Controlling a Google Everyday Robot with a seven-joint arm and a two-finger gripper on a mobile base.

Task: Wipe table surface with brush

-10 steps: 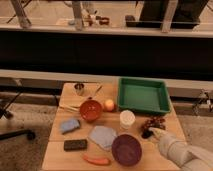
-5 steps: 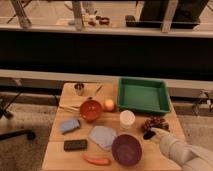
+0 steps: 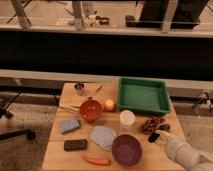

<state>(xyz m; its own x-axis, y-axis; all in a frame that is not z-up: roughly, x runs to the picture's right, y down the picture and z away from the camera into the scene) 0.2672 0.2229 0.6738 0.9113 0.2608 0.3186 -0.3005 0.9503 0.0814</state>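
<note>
The table surface [image 3: 60, 154] is a light tan wooden top carrying many items. My pale arm comes in from the bottom right corner. Its gripper [image 3: 162, 140] is over the table's right side, just below a dark grape bunch [image 3: 152, 123]. The brush [image 3: 154, 135] is right at the gripper's tip: a long dark object lying across the pale yellowish fingers. Whether the brush rests on the wood or is lifted cannot be told.
A green tray [image 3: 142, 106] stands at the back right. Left of the gripper are a white cup [image 3: 127, 119], a purple bowl [image 3: 126, 149] and a grey cloth [image 3: 102, 136]. Further left sit a red bowl [image 3: 91, 110], blue-grey sponge [image 3: 70, 125], black block [image 3: 75, 144] and carrot [image 3: 96, 160].
The arm has barely moved, the gripper shifting slightly right and down in view. The other items have not moved.
</note>
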